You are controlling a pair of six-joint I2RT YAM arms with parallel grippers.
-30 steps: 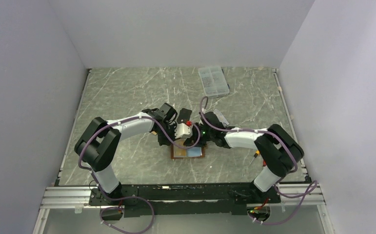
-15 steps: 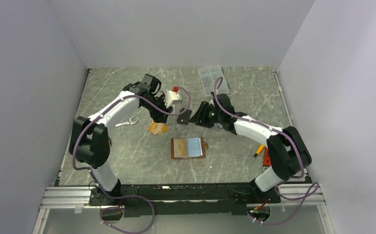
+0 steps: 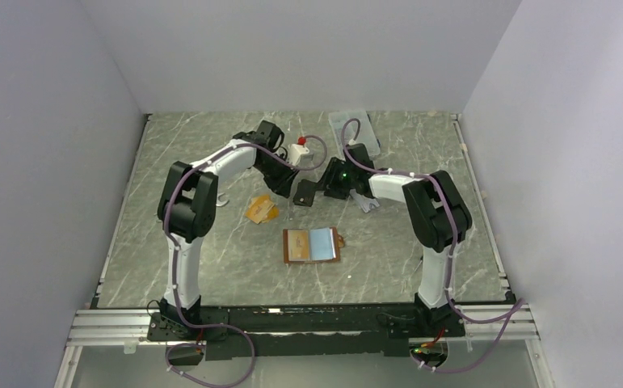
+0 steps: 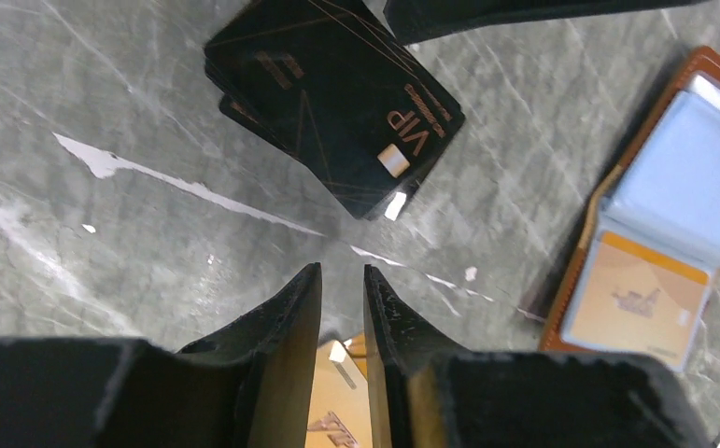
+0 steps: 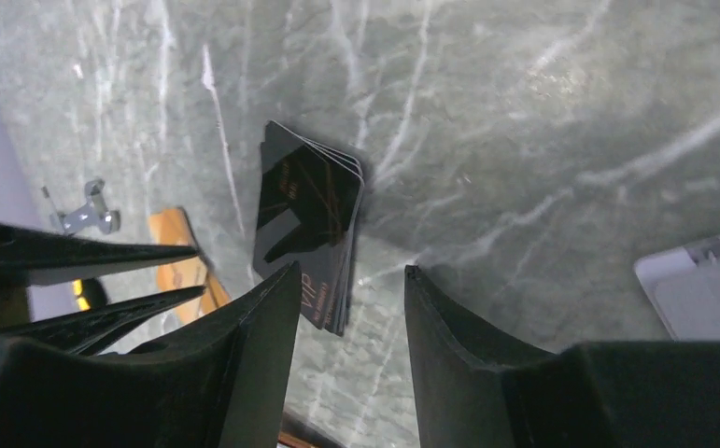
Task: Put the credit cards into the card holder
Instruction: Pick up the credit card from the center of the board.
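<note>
Left gripper (image 4: 342,271) gapes narrowly, right gripper (image 5: 352,271) widely, flanking black cards (image 4: 328,93).

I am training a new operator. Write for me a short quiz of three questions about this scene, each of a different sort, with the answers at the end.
1. True or false: the card holder lies open on the table.
2. Which thing lies just ahead of the left end effector? A) wrench B) black cards C) clear box
3. Fill in: the right end effector is open and holds ____.

Key: 1 true; 2 B; 3 nothing.
</note>
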